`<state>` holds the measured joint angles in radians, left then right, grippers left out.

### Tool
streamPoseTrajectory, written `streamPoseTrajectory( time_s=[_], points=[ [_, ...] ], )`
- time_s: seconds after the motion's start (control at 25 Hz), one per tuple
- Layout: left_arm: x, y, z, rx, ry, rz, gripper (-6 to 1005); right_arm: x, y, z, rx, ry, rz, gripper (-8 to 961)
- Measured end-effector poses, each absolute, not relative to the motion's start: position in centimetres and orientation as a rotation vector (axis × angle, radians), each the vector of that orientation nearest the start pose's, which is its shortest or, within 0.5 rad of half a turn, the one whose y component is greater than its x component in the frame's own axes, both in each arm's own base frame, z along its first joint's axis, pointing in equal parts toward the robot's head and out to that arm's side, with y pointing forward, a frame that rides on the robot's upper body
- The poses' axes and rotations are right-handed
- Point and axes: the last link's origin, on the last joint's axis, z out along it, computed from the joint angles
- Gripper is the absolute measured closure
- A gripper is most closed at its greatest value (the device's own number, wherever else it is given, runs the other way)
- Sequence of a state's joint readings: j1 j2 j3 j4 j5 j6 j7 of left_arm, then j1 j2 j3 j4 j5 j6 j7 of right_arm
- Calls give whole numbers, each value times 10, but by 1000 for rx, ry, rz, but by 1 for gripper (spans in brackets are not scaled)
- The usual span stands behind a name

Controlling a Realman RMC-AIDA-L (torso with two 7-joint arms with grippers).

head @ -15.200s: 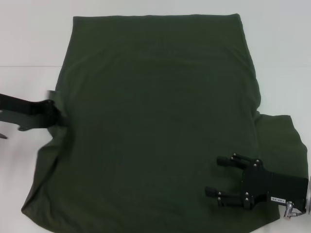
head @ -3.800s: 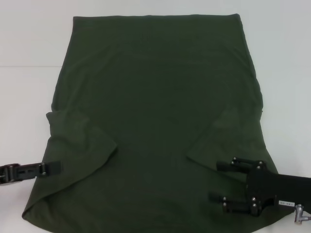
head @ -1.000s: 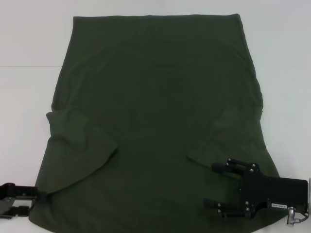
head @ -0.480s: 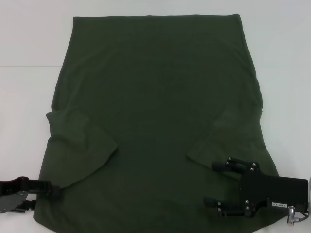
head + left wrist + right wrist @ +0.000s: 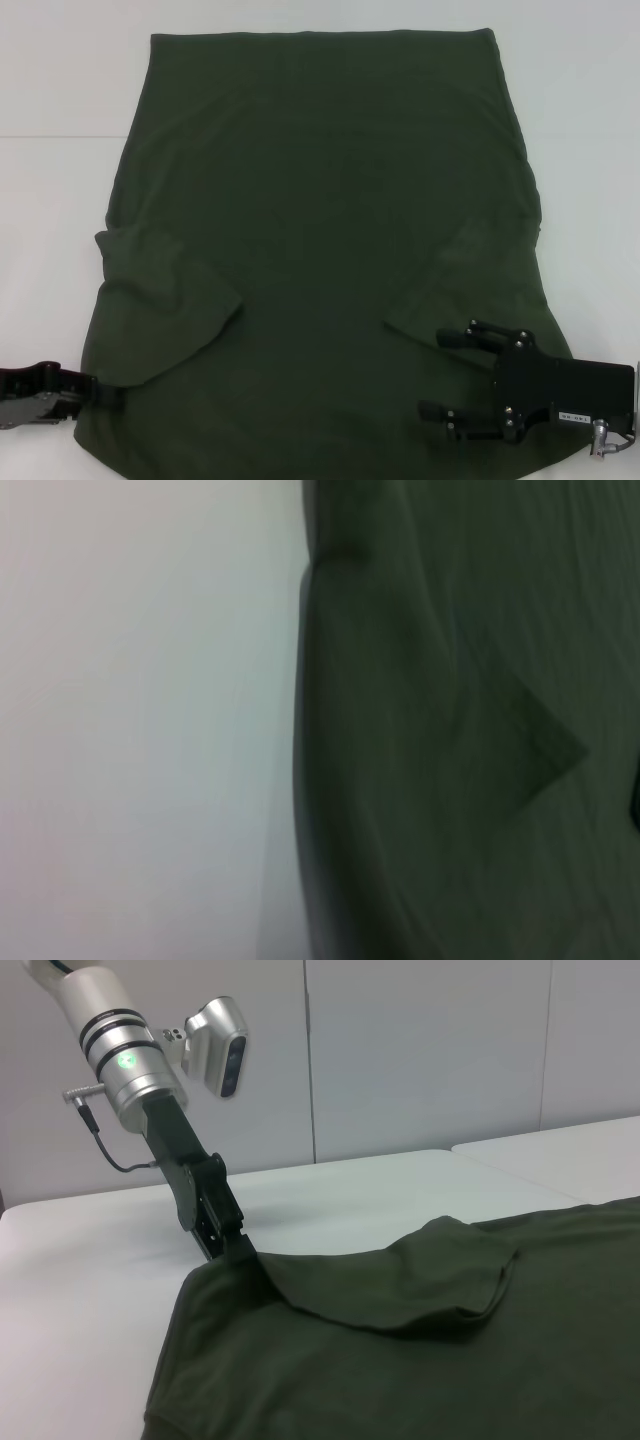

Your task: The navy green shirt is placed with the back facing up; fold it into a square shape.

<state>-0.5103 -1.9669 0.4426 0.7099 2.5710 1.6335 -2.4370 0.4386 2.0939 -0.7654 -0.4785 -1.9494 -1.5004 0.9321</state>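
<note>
The navy green shirt [image 5: 320, 220] lies flat, plain side up, over most of the white table [image 5: 50, 80], with both sleeves folded in onto the body. My left gripper [image 5: 108, 393] sits at the shirt's near left edge, touching the cloth where the folded left sleeve [image 5: 165, 300] starts. The right wrist view shows this left gripper [image 5: 225, 1245] with its tip on the shirt's edge [image 5: 400, 1340]. My right gripper [image 5: 445, 373] hovers open over the near right part, just past the folded right sleeve [image 5: 470, 270]. The left wrist view shows the shirt's edge [image 5: 450, 730] against the table.
Bare white table [image 5: 90, 1290] runs along the shirt's left side and also shows on the right [image 5: 590, 150]. A seam in the table top [image 5: 50, 137] crosses behind the shirt. A pale wall [image 5: 430, 1050] stands beyond the table.
Over the last second my left gripper stayed at the shirt's near left edge. The right gripper shifted slightly. Both sleeves were folded in earlier.
</note>
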Motion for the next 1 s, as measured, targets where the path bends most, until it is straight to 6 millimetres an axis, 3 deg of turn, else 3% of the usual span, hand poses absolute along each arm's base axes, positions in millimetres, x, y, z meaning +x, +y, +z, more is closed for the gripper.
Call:
streamPoseTrajectory(
  time_s=[0.16,0.28,0.48,0.64,0.72,0.88,1.0],
  points=[
    [-351,297,55,2298,2393,262,459,292,285,-43,-2762,314,655,34],
    [-351,296,55,2297,2394,261,688,292,285,-43,-2762,314,657,35],
    [-350,298,54,2303,2393,256,893,291,284,-43,-2764,316,665,36],
    [-350,299,54,2309,2392,254,920,289,286,-38,-2747,410,707,36],
    [-349,299,54,2313,2383,257,934,287,290,-28,-2711,513,767,36],
    [-348,299,54,2319,2371,259,961,286,300,15,-2633,775,836,37],
    [-348,299,53,2337,2349,256,968,294,307,55,-2541,1135,811,38]
  ],
)
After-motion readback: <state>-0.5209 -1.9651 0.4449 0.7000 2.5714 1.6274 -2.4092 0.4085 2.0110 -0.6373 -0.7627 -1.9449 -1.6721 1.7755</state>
